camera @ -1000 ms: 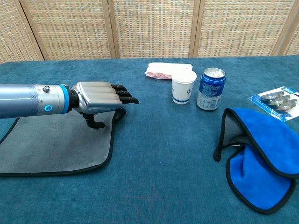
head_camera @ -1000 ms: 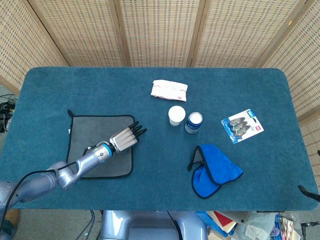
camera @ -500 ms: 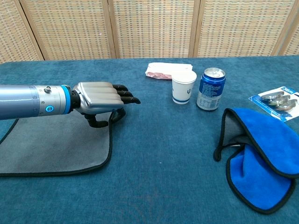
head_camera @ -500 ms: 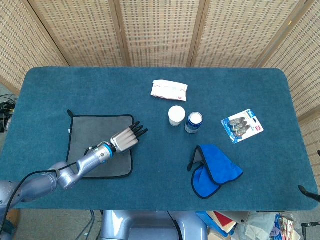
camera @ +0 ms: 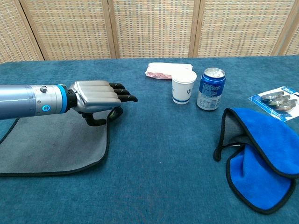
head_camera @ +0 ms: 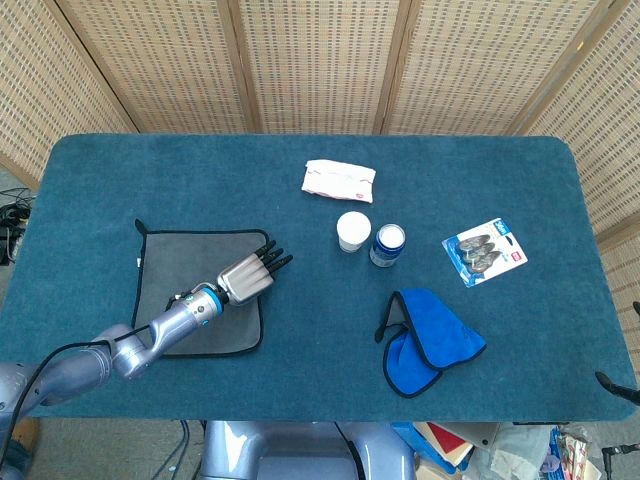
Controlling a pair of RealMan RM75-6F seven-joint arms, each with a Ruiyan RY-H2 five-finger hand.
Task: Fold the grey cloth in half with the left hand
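**Reaching across the grey cloth's right edge**

Reaching in low from the front-left corner of the tabletop point(head_camera: 150, 160), the left hand point(head_camera: 247, 276) is palm down, three fingers point(camera: 122, 92) straight, index bent down, thumb curled underneath. The grey cloth point(head_camera: 185, 270) lies flat near the tabletop's left edge, and its right edge sits right under the hand, looks lifted against the thumb. Can't really tell if it's actually pinched, the hand hides it. Right hand: only a dark tip shows at the front-right corner, cut off.

grey cloth point(head_camera: 188, 280) | black-edged, flat on table's left | right edge apparently lifted slightly
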